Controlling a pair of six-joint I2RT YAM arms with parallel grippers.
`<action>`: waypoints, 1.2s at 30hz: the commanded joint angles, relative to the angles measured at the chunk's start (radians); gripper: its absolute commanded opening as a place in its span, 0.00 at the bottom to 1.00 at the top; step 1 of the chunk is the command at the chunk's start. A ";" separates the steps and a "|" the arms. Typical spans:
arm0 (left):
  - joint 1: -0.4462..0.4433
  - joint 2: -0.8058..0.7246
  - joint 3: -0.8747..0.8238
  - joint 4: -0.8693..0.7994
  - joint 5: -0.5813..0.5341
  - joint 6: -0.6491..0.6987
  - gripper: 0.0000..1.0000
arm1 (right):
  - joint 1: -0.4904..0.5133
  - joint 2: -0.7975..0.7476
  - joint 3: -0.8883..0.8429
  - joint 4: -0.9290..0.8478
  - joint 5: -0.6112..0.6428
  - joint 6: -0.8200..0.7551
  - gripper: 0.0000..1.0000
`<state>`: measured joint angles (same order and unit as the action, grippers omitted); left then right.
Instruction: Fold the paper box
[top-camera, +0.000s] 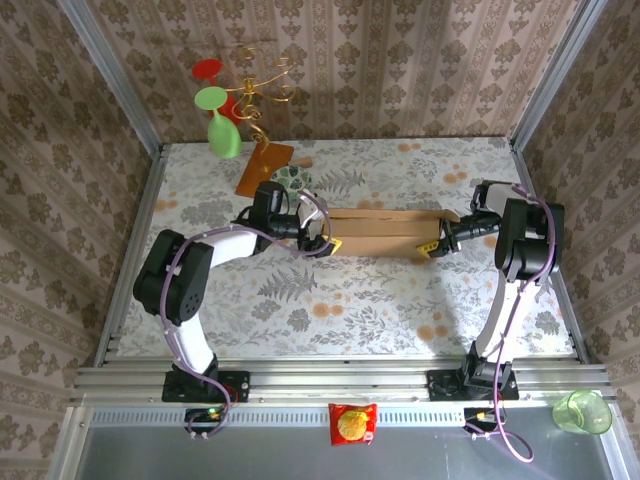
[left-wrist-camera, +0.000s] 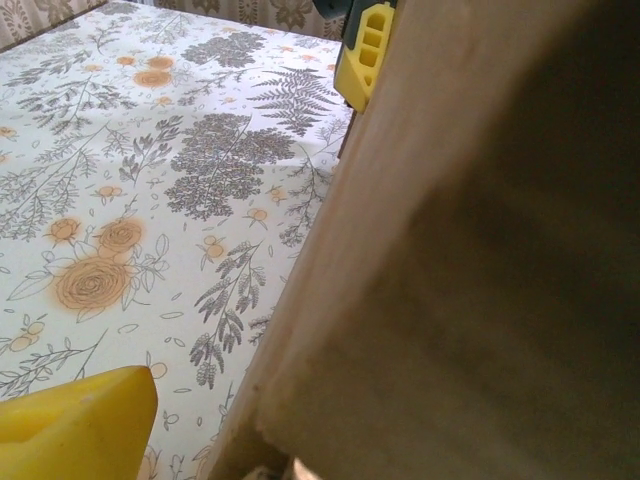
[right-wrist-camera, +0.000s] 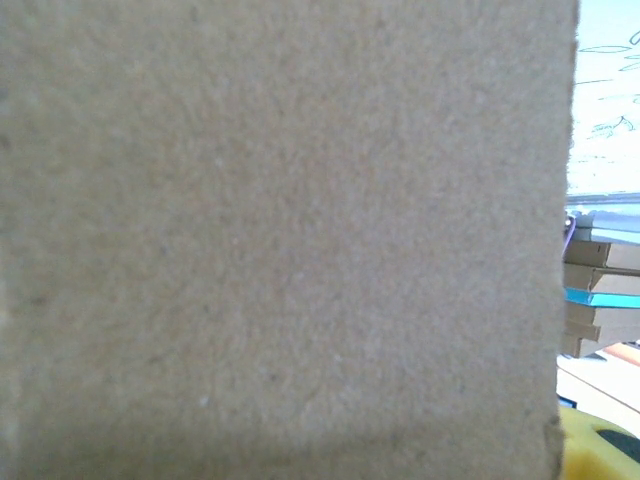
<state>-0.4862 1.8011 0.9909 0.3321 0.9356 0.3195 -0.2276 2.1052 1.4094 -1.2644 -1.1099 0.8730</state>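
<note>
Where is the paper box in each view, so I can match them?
Top external: the paper box lies mid-table, lengthwise between the left gripper and the right gripper.
Left wrist: paper box close up, on the right half.
Right wrist: paper box close up, from the left edge almost to the right.
Shared landmark: the floral table cover, lying left of the box in the left wrist view.

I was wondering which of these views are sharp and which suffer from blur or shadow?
Top external view: evenly lit, sharp across the paper box and table. Left wrist view: the table's floral print crisp, the paper box near the lens soft, with a dark shadowed patch. Right wrist view: the paper box so close it is a blurred, grainy tan.
</note>
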 joint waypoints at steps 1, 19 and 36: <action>-0.003 0.003 0.017 -0.004 0.028 -0.035 0.88 | -0.008 0.030 0.029 0.012 0.159 0.004 0.52; 0.007 0.015 0.095 -0.151 0.031 -0.056 0.70 | -0.084 -0.094 0.143 -0.002 0.273 0.018 0.78; -0.003 -0.005 0.108 -0.230 0.020 -0.015 0.63 | -0.087 -0.497 0.199 0.211 0.683 -0.215 0.58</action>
<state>-0.4839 1.8027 1.0809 0.1741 0.9432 0.2760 -0.3405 1.6901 1.5955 -1.1637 -0.5541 0.8001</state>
